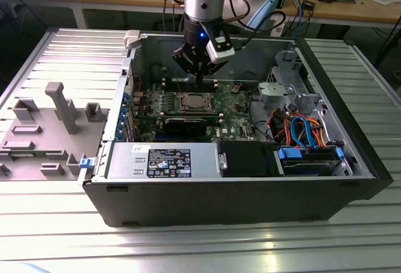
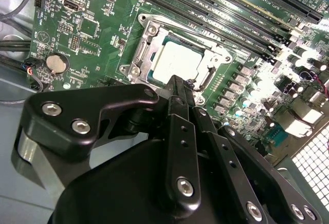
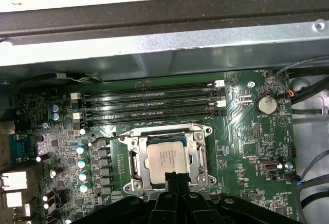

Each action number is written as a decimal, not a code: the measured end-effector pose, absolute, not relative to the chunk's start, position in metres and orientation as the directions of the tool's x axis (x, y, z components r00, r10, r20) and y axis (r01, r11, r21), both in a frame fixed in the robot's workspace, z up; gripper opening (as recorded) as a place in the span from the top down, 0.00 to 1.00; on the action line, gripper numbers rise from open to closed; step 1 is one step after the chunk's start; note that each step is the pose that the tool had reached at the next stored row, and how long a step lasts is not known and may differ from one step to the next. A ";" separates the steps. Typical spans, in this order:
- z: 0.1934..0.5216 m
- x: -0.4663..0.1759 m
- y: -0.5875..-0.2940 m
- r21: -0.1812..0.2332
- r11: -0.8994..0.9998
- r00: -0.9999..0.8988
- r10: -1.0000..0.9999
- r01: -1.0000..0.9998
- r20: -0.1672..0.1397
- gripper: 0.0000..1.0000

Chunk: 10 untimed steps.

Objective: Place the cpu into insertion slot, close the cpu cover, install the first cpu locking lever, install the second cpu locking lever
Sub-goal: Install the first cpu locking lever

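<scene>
pincer (image 3: 175, 176): fingers together, nothing visible between them; tip hovered above the socket.
cpu (image 3: 165, 155): seated flat in the insertion slot (image 3: 134, 183), mid motherboard (image 3: 247, 147), just below the tip.
cpu cover (image 3: 198, 152): lay flat, window framing the chip.
lever (image 3: 105, 139): thin wire ran off the slot corner; latched or not, couldn't tell.
room: memory slots close behind the socket, case wall (image 3: 154, 49) beyond them; open board on both flanks.
</scene>
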<state>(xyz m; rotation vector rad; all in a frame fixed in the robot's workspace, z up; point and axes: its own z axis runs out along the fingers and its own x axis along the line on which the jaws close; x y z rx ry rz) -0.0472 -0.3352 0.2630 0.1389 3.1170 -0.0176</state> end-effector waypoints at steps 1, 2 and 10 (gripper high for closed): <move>0.263 -0.047 -0.335 -0.010 0.996 -0.996 0.089 0.089 -0.022 0.89; 0.263 -0.047 -0.335 -0.010 0.996 -0.996 0.089 0.089 -0.022 0.89; 0.263 -0.047 -0.335 -0.010 0.998 -0.998 0.055 0.056 -0.022 0.89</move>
